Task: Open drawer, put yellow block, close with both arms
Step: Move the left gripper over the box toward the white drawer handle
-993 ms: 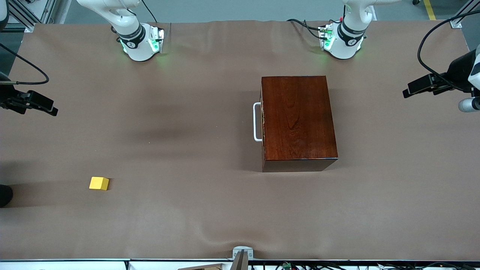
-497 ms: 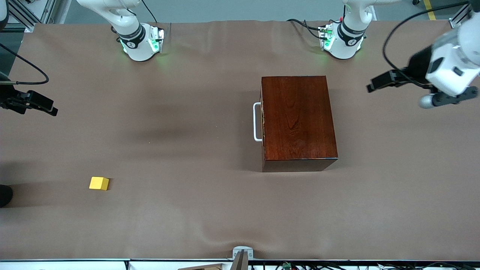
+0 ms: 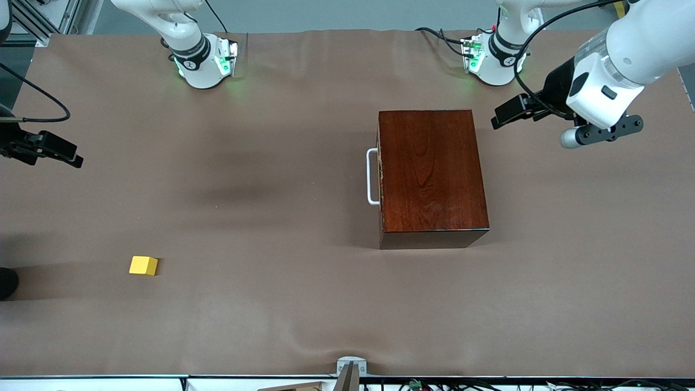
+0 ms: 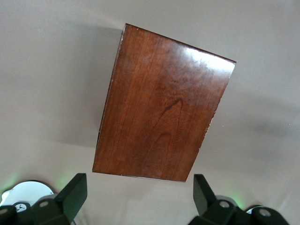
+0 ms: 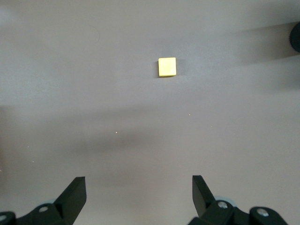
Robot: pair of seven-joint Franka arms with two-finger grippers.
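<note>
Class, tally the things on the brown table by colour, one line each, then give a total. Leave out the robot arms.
Dark reddish-brown: 1, the wooden box
White: 1, its drawer handle
Yellow: 1, the yellow block
Total: 3

Left gripper [image 4: 136, 197], right gripper [image 5: 138, 197]: fingers apart

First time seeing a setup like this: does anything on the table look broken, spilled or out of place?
Nothing stands out. The box sits flat with its drawer shut and the handle intact. The yellow block lies alone toward the right arm's end. The brown cover is only slightly rippled.
</note>
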